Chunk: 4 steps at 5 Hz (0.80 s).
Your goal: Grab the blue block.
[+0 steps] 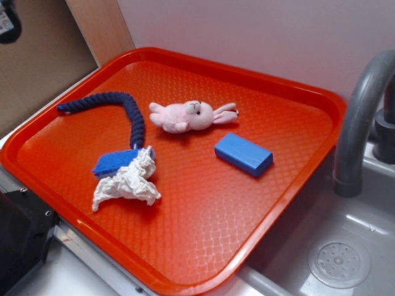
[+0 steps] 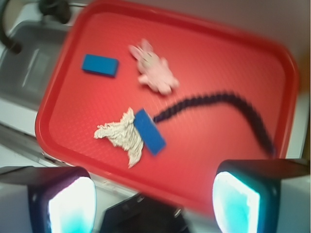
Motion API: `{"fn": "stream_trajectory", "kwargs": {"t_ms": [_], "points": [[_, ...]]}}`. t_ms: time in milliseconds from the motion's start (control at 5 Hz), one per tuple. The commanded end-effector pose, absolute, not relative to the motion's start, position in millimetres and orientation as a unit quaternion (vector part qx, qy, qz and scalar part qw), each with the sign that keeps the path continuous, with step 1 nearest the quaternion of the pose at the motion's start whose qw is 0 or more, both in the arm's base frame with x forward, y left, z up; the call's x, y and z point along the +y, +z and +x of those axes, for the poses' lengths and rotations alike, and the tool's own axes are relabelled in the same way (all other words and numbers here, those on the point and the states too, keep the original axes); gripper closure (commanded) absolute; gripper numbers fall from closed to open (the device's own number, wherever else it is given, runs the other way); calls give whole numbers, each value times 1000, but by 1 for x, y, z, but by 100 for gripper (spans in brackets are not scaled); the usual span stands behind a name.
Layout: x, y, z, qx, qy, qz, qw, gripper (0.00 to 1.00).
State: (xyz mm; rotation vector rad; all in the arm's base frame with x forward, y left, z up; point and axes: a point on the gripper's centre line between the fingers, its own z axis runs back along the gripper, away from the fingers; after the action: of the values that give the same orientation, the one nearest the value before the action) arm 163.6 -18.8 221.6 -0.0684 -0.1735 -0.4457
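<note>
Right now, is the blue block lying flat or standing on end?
Lying flat: the blue block rests on a broad face on the red tray, untouched.

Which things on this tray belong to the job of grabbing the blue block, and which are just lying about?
Belongs to the job:
- blue block
- claw, open, well short of the block

Just lying about:
- pink plush bunny
- navy braided rope
- flat blue pad with white cloth
- red tray
- grey faucet
</note>
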Motion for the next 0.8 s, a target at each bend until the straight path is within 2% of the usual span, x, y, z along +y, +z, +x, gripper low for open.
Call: {"fn": "stream_trajectory", "kwargs": {"t_ms": [0, 200, 400, 600], "points": [[-38, 206, 211, -139, -446, -64, 882, 0], [-63, 186, 240, -138, -556, -51, 818, 0], [-84, 170, 245, -106, -660, -30, 743, 0], [-108, 145, 250, -82, -710, -19, 699, 0]]}}
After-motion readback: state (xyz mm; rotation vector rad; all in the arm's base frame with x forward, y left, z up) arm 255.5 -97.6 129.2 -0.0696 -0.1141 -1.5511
